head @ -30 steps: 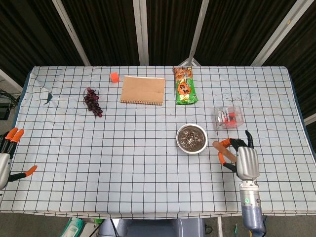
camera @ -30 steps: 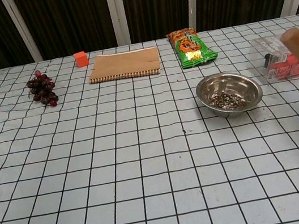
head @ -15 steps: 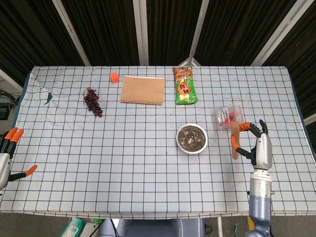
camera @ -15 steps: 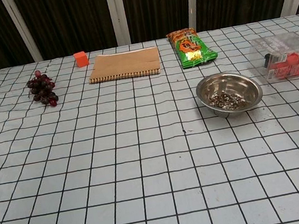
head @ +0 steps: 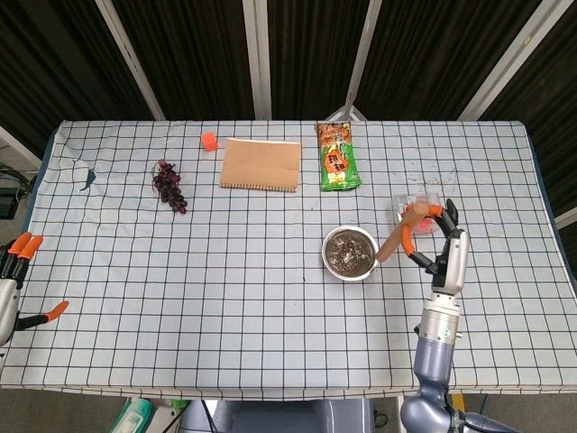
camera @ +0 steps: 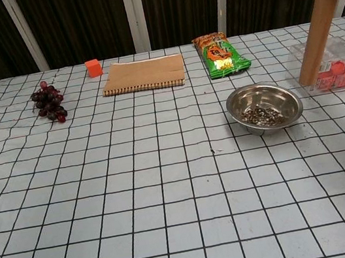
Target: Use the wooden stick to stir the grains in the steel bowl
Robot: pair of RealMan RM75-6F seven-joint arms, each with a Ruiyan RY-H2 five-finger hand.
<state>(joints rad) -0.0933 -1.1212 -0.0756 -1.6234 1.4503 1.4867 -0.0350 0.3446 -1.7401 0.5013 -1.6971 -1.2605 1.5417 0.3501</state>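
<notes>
Overhead first: I see my right hand point(head: 439, 242) at the right side of the checked table point(head: 225, 298), just right of the steel bowl point(head: 350, 253), gripping the wooden stick point(head: 397, 236) near its top end. From there the stick slants down and to the left, its lower tip close to the bowl's right rim; whether it touches the rim I cannot tell. Dark grains point(head: 348, 254) lie in the bowl's bottom. A clear plastic box point(head: 416, 213) with red contents sits behind the hand, on the far side. My left hand point(head: 16, 280) is at the near left edge of the table, well away from everything, holding nothing, its orange-tipped fingers spread apart. Along the far side I see a bunch of dark grapes point(head: 169, 186), a small orange cube point(head: 209, 141), a brown notebook point(head: 261, 164) and a green snack packet point(head: 337, 156).

From the chest view, the stick point(camera: 317, 19) comes down from the top right corner, tilted, its lower end showing in front of the clear box point(camera: 328, 60), to the right of the bowl point(camera: 265, 107) and above table level. Only a sliver of orange at the frame's top edge shows of the hand there. The grains point(camera: 262, 114) are in a small patch at the bowl's bottom. Grapes point(camera: 47, 102), cube point(camera: 92, 67), notebook point(camera: 144, 74) and packet point(camera: 220, 55) line the far side.
</notes>
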